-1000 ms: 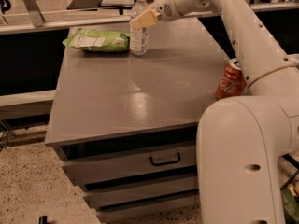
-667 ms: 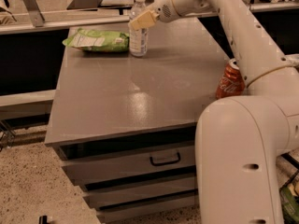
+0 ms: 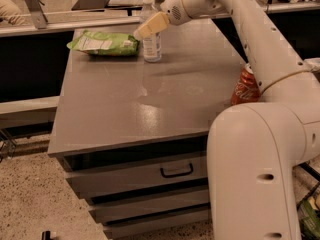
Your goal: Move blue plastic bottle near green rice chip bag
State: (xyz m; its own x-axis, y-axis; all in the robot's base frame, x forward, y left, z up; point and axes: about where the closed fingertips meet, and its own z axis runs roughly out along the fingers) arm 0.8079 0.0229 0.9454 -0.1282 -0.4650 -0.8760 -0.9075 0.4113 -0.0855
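Note:
The blue plastic bottle (image 3: 152, 49) stands upright on the grey table (image 3: 150, 104) near its far edge. Its white cap shows above the arm. The green rice chip bag (image 3: 104, 43) lies flat just left of the bottle, a small gap apart. My gripper (image 3: 149, 26) reaches in from the right and is at the bottle's upper body, partly covering it.
An orange-red soda can (image 3: 244, 86) stands at the table's right edge, beside my white arm and base (image 3: 255, 174). Drawers with a dark handle (image 3: 176, 171) sit under the tabletop. A counter and dark shelf run behind the table.
The gripper has shifted very slightly down and left at the bottle. The bottle has shifted slightly right and toward the front; the bag and the can have not moved.

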